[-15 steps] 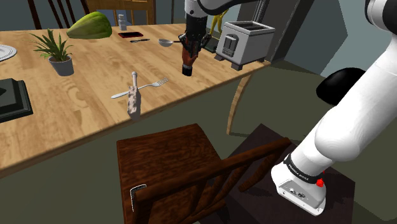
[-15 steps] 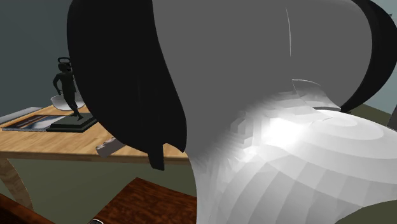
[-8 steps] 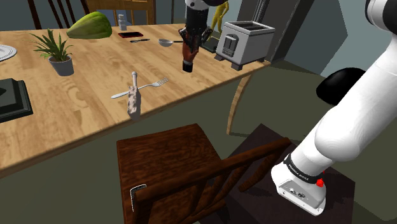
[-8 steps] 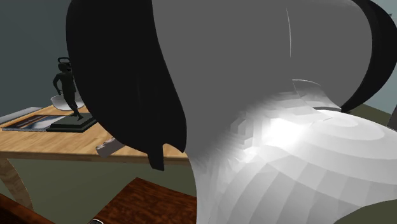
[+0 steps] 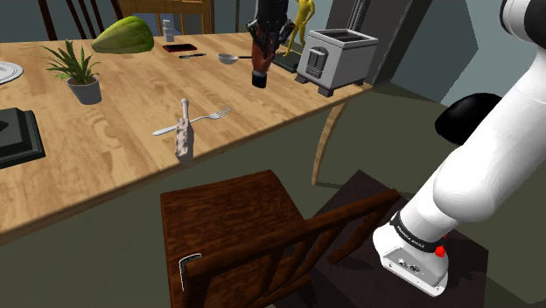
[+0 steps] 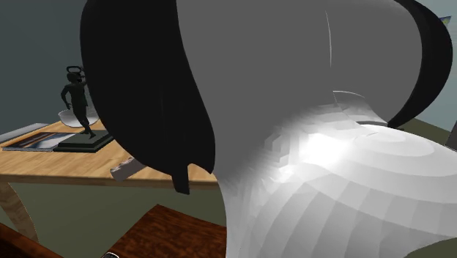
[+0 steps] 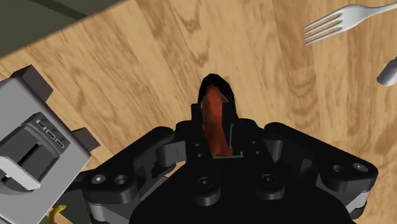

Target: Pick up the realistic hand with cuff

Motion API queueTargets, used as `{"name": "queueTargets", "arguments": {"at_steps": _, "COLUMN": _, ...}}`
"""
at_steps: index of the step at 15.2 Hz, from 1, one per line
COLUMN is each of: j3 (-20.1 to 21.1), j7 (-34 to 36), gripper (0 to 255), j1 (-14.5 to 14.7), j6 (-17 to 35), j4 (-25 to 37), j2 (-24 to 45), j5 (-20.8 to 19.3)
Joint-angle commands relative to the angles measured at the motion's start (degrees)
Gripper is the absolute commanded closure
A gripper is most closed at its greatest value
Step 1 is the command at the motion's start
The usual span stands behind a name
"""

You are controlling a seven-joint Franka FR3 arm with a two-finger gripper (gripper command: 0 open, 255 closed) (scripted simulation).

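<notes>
The gripper (image 5: pixel 261 56) pinched the hand (image 5: pixel 259 77), reddish-brown with a dark cuff at its low end, hanging clear above the table (image 5: pixel 122 105) beside the toaster (image 5: pixel 335 54); the pickup looked essentially done

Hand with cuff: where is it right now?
In the shoulder view, the reddish-brown hand hangs clasped in the pincer above the table, just left of the toaster.

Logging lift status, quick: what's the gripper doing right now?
The gripper is shut on the reddish-brown hand with dark cuff, held above the table.
</notes>
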Motion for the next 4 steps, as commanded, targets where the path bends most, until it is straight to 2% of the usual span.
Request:
{"name": "queueTargets", "arguments": {"at_steps": 1, "j3": 0.0, "j7": -0.3, "gripper": 255, "j1": 0.0, "j6": -1.5, "j4": 1.5, "j2": 0.0, "j5": 0.1}}
{"name": "queueTargets", "arguments": {"at_steps": 4, "j3": 0.1, "j7": -0.5, "gripper": 255, "j1": 0.1, "j6": -2.4, "j4": 2.6, "j2": 0.1, "j5": 0.1}}
